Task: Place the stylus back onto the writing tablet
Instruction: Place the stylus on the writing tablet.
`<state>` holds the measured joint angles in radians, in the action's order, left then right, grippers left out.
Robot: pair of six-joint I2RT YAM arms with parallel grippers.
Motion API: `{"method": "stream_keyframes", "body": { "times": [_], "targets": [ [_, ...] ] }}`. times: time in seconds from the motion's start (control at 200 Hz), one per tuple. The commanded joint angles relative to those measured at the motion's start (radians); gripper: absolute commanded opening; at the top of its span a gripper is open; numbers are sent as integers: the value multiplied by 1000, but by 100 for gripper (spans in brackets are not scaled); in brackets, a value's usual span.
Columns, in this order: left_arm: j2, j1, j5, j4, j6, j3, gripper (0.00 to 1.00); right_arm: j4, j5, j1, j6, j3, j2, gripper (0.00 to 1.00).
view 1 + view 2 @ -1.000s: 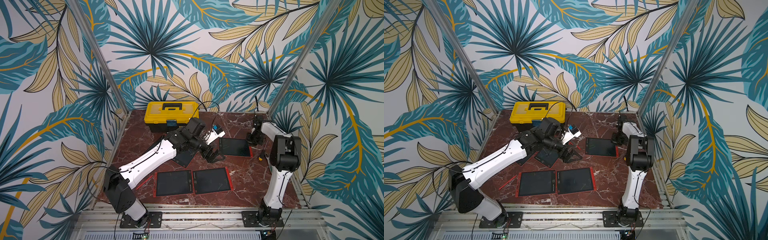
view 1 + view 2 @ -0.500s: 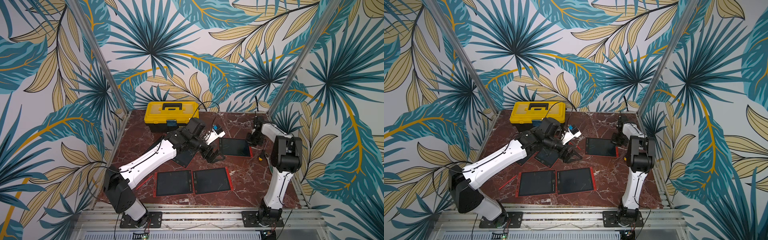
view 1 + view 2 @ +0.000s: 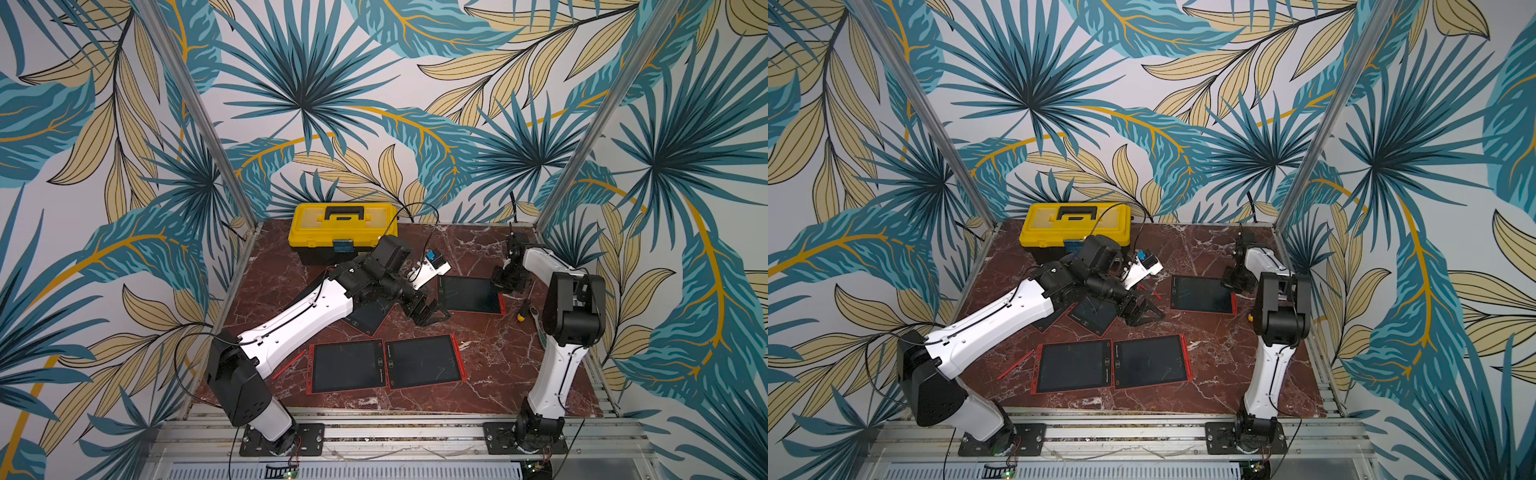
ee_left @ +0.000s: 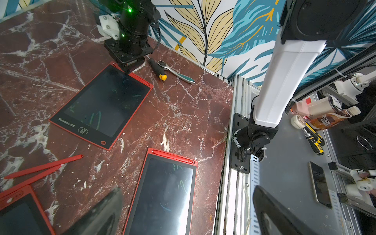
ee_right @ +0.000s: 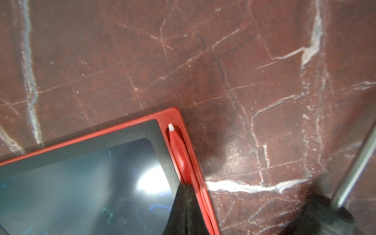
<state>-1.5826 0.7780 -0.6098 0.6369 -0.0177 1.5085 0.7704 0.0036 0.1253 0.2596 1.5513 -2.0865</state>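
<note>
The red-framed writing tablet [image 3: 469, 295] [image 3: 1202, 294] [image 4: 101, 105] lies at the far right of the marble table. In the right wrist view a red stylus [image 5: 177, 150] with a white tip lies in the slot along the edge of the tablet [image 5: 81, 173]. My right gripper [image 5: 184, 189] [image 3: 503, 289] [image 4: 128, 70] is shut, its tip resting on the stylus at that corner. My left gripper [image 3: 432, 318] [image 3: 1144, 311] [image 4: 183, 215] hangs open and empty over the table's middle, between this tablet and the front ones.
Two more tablets [image 3: 347, 365] [image 3: 424, 361] lie side by side at the front, and another [image 3: 368, 318] sits under the left arm. Loose red styluses [image 4: 43, 165] [image 3: 289, 365] lie on the table. A yellow toolbox [image 3: 343, 228] stands at the back. A screwdriver [image 4: 157, 70] and ratchet [image 4: 179, 75] lie by the right edge.
</note>
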Motion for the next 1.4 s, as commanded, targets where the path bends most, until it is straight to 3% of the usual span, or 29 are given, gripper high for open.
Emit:
{"method": "stream_keyframes", "body": {
  "times": [0.0, 0.371, 0.731, 0.886, 1.162, 1.397],
  "targets": [
    [13, 4, 2, -6, 1, -19, 100, 35, 15, -3, -20, -39, 51, 2],
    [25, 2, 72, -15, 24, -33, 100, -104, -71, -35, 94, -274, 353, 12],
    [74, 1, 221, -53, 249, -144, 100, -236, -148, -123, 190, -541, 641, 16],
    [113, 3, 233, -110, 306, -203, 100, -197, -48, -117, 175, -500, 604, 16],
    [157, 5, 264, -151, 331, -280, 100, -159, -2, -72, 110, -370, 471, 18],
    [167, 4, 300, -153, 331, -307, 100, -157, -77, -67, 76, -347, 466, 24]
  ]
}}
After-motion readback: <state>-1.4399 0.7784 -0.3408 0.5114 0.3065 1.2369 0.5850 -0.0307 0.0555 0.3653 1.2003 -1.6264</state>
